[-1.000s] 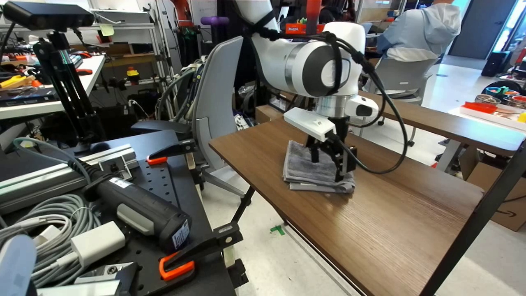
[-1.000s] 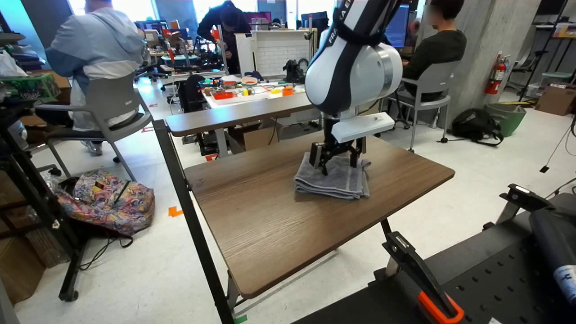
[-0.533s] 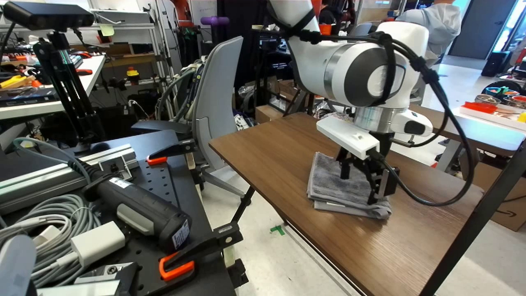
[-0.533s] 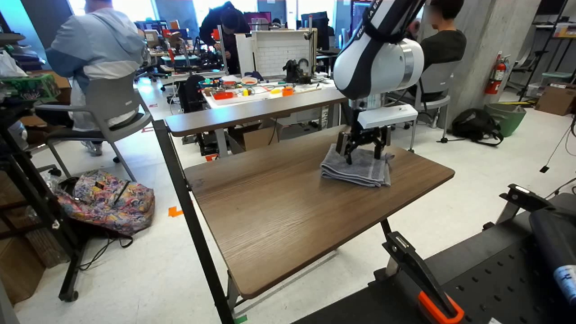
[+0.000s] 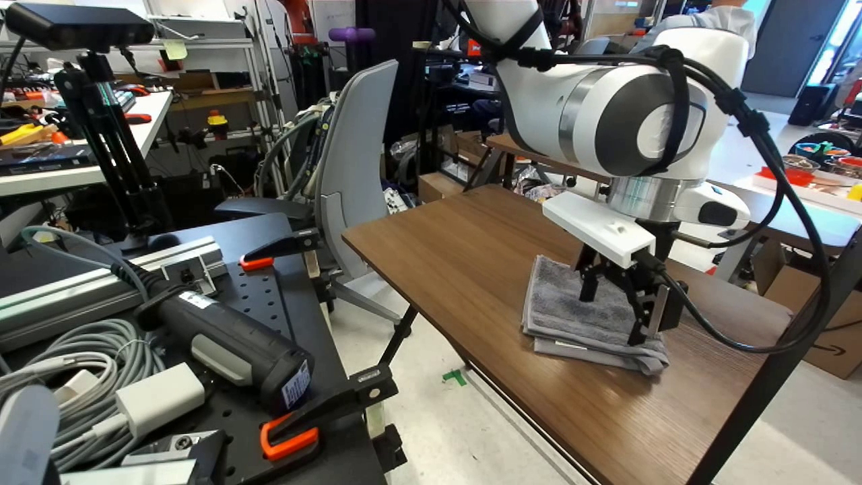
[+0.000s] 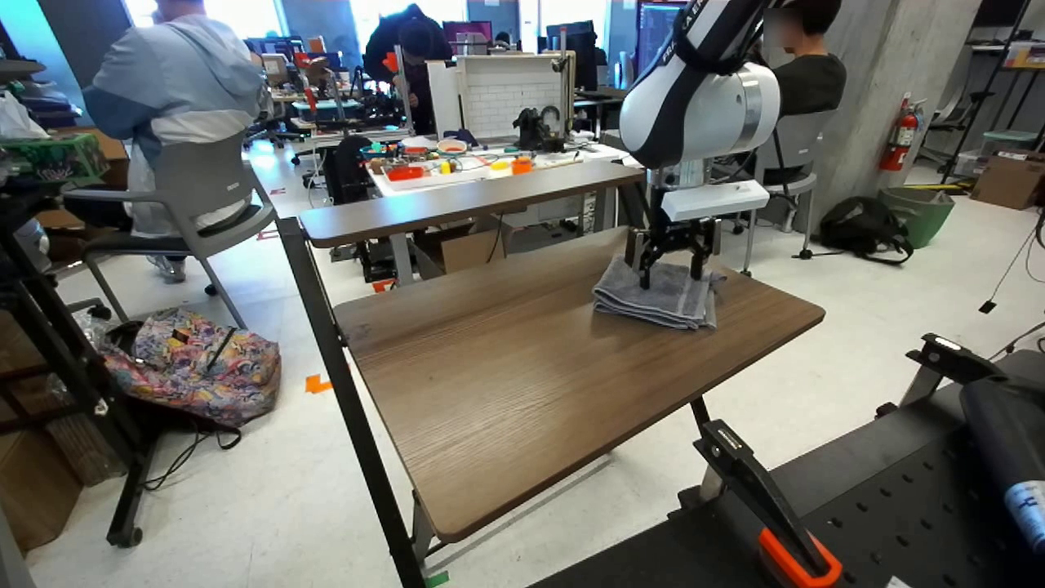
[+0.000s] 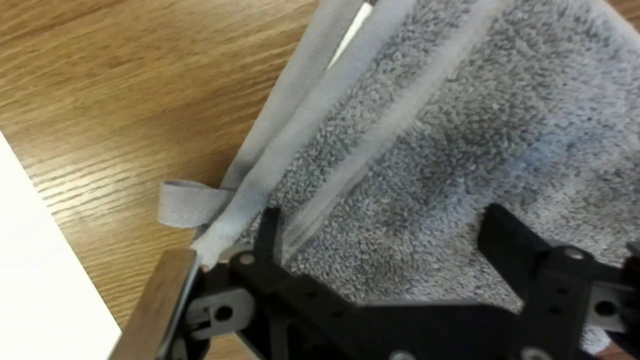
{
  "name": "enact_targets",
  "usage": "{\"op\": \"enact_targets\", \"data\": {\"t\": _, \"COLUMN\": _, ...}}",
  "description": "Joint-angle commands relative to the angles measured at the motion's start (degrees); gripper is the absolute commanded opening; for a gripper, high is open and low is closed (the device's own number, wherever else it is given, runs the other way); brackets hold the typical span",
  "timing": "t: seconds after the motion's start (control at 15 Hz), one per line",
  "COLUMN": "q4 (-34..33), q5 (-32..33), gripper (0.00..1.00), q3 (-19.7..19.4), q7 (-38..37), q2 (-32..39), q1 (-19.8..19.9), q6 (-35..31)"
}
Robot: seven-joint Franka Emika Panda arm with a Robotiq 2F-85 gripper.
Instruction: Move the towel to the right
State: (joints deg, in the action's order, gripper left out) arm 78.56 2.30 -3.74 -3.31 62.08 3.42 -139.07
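The grey folded towel (image 5: 555,300) lies flat on the brown wooden table. It also shows in an exterior view (image 6: 653,304), toward the table's far right part there. My gripper (image 5: 611,320) points straight down over the towel, with its fingers spread wide; it also shows in an exterior view (image 6: 671,282). In the wrist view the towel (image 7: 425,130) fills the space under and between the fingertips of the gripper (image 7: 382,212). Both fingertips appear to rest on the towel's top, with no cloth pinched between them. A small fabric loop sticks out at the towel's corner.
The brown table (image 6: 506,384) has rounded corners and a black frame post (image 6: 351,408) at one end. A raised wooden shelf (image 6: 457,204) runs along its back. A black bench (image 5: 269,296) with clamps and a grey chair (image 5: 357,155) stand nearby.
The gripper and towel have moved together across the table, toward the right in both exterior views. The fingers have stayed spread and on the towel. The towel has stayed folded.
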Motion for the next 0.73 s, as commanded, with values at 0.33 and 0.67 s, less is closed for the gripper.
{"op": "enact_targets", "data": {"t": 0.33, "q4": 10.16, "q5": 3.55, "gripper": 1.00, "q3": -0.56, "q7": 5.91, "q2": -4.25, "q1": -0.06, "q6": -9.84}}
{"op": "enact_targets", "data": {"t": 0.67, "q4": 13.38, "q5": 4.67, "gripper": 1.00, "q3": -0.72, "q7": 6.65, "q2": -5.44, "q1": -0.12, "q6": -11.71}}
